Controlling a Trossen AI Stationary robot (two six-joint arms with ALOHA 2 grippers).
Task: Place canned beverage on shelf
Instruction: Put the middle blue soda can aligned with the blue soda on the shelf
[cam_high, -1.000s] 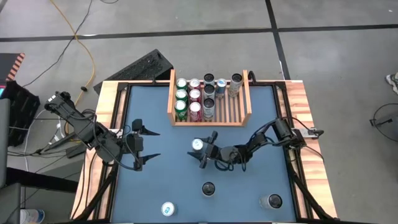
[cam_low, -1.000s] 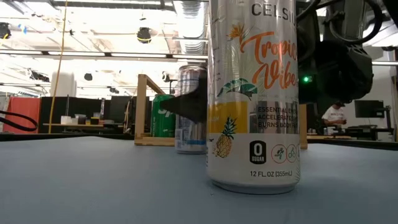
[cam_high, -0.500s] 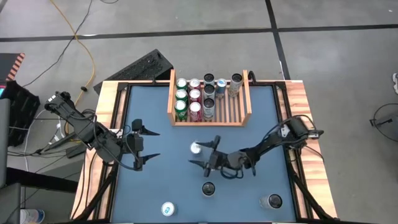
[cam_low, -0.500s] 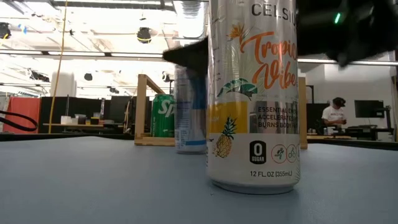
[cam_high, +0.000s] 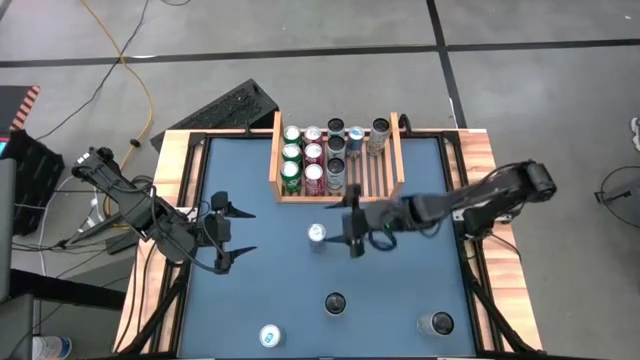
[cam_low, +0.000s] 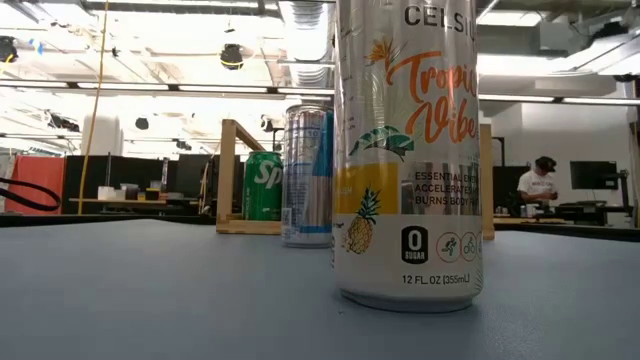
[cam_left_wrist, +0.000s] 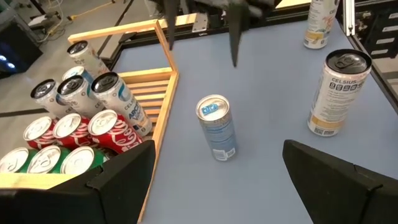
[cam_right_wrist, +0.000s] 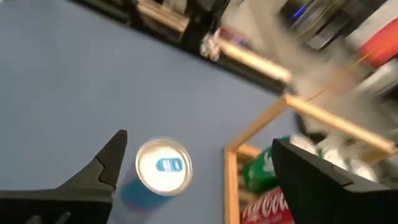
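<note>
1. Spanning the whole scene: blue worktop (cam_high: 260, 290) with a wooden border, both dark arms reaching in from the sides
2. Standing at the far middle of the worktop: light-wood shelf (cam_high: 385, 175) with slatted base and low side walls, already loaded with upright cans (cam_high: 313, 155) in green, red and silver on its left half, right slats mostly bare
3. Reaching across from the right side: right arm, right pincer (cam_high: 355, 222) released, fingers spread wide, hovering just beside the blue-and-silver can and right in front of the shelf's near edge, gripping nothing
4. Waiting at the left side of the worktop: left pincer (cam_high: 232, 232), also released with fingers apart, empty, well apart from every can
5. Standing upright and free between the two pincers: blue-and-silver can (cam_high: 317, 236), near the shelf's front wall but outside it, not on the slats
6. Standing closer to the near edge: dark-topped Celsius can (cam_high: 335, 303), a silver can (cam_high: 437, 324) toward the right corner, and a blue-topped can (cam_high: 270, 336) toward the left
</note>
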